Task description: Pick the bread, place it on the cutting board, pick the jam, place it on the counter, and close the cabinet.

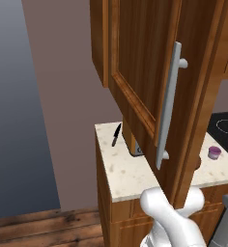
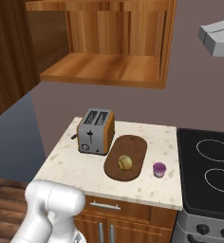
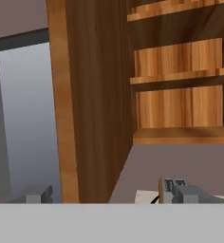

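1. Standing wide open, the cabinet (image 2: pixel 104 42) door (image 1: pixel 149 82) swings out from the wall; in the left base view its long silver bar handle (image 1: pixel 168 103) runs nearly upright across the panel.
2. The claw (image 3: pixel 109 193) has its two dark tips well apart and nothing between them; in the hand view the open door's edge rises just above the gap between them.
3. The cabinet's wooden shelves (image 3: pixel 180 78) show bare in the hand view and in the right base view.
4. The bread (image 2: pixel 125 163) lies on the cutting board (image 2: pixel 133 147), toward the board's near end.
5. The cutting board rests flat on the bench (image 2: pixel 71 166), between the toaster (image 2: pixel 96 131) and the jam (image 2: pixel 159 169).
6. The jam stands upright on the bench just beside the board's right edge, apart from it, and near the black stovetop (image 2: pixel 209 171).
7. In the left base view the jam (image 1: pixel 214 152) shows past the door's edge, and a black knife (image 1: pixel 116 134) lies on the bench toward the back wall at the left.
8. A grey hood (image 2: pixel 218 38) hangs above the stovetop at the upper right of the right base view.
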You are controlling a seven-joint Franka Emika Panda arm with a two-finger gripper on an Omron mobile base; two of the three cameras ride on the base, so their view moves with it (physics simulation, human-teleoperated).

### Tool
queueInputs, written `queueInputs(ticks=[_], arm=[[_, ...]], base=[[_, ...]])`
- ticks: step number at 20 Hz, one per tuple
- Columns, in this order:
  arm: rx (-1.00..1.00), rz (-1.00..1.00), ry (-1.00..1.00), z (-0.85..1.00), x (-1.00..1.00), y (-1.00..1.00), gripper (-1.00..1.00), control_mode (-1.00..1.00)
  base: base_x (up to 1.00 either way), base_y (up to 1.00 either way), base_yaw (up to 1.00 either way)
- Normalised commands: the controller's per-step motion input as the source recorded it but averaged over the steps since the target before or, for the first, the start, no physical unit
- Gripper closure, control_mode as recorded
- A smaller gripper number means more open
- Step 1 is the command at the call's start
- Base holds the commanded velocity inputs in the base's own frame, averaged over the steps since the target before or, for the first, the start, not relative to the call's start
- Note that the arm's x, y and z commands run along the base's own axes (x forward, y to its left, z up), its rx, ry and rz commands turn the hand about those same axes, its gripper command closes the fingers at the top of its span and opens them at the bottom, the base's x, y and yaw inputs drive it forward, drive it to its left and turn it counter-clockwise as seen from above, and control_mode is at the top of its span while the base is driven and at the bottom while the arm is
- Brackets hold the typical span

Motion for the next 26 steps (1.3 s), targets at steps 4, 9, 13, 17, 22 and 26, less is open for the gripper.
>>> queueInputs(ticks=[4, 9, 13, 17, 22, 26], arm=[[0.0, 0.0, -0.01, 0.09, -0.02, 0.5, -1.0, -1.0], [0.0, 0.0, 0.0, 0.0, 0.15, 0.45, -1.0, -1.0], [0.0, 0.0, 0.0, 0.0, 0.26, 0.36, -1.0, -1.0], [0.0, 0.0, -0.01, 0.0, 0.1, 0.22, -1.0, -1.0], [0.0, -0.06, -0.03, 0.0, 0.0, 0.05, -1.0, -1.0], [0.0, -0.08, -0.04, 0.0, 0.0, 0.0, -1.0, -1.0]], base=[[0.0, 0.0, 0.0], [0.0, 0.0, 0.0], [0.0, 0.0, 0.0], [0.0, 0.0, 0.0], [0.0, 0.0, 0.0], [0.0, 0.0, 0.0]])
